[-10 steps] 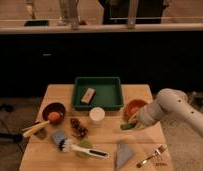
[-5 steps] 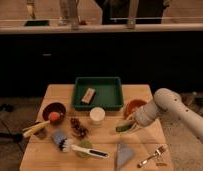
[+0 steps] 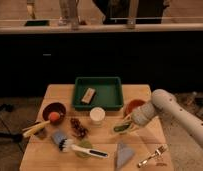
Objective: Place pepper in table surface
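Note:
The pepper (image 3: 120, 128) is a small dark-green curved vegetable, just above the light wooden table surface (image 3: 107, 137), right of centre. My gripper (image 3: 127, 123) at the end of the white arm (image 3: 167, 107) reaches in from the right and is at the pepper's right end, holding it low over the tabletop, in front of the orange bowl (image 3: 135, 106).
A green rectangular tray (image 3: 111, 92) with a sponge stands at the back centre. A white cup (image 3: 97, 115), a dark bowl (image 3: 53, 110) with a red fruit, grapes (image 3: 78, 128), a brush (image 3: 80, 148), a grey cloth (image 3: 125, 153) and a fork (image 3: 151, 156) lie around.
My gripper and arm have moved left and down from the orange bowl, carrying the pepper lower toward the tabletop.

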`<state>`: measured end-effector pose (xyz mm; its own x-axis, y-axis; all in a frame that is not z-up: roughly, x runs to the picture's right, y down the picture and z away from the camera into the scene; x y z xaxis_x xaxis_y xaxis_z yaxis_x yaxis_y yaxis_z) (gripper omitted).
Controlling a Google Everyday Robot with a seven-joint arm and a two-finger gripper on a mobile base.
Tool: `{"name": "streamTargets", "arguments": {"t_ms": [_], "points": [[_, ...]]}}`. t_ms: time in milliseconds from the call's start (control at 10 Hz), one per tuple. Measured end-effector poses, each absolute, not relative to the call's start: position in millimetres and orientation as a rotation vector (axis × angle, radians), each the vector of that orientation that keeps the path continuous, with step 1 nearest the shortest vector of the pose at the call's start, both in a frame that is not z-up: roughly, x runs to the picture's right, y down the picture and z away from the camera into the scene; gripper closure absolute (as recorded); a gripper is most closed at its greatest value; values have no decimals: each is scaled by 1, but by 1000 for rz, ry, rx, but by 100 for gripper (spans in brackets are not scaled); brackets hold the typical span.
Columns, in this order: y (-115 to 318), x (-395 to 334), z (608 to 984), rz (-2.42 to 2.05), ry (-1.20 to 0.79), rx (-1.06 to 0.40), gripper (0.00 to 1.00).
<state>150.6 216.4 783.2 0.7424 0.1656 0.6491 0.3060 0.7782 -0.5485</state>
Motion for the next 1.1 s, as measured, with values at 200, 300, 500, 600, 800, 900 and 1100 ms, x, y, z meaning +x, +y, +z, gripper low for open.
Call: {"name": "streamTargets", "arguments": {"t_ms": [200, 300, 500, 600, 800, 900, 1100], "points": [[224, 150, 796, -78, -725, -709, 100], [224, 144, 799, -71, -718, -714, 100], [227, 142, 800, -64, -709, -727, 100], [229, 140, 802, -59, -704, -734, 100], [229, 138, 802, -62, -704, -737, 100], [229, 139, 802, -61, -703, -737, 100], [229, 139, 802, -61, -703, -737, 94]]}}
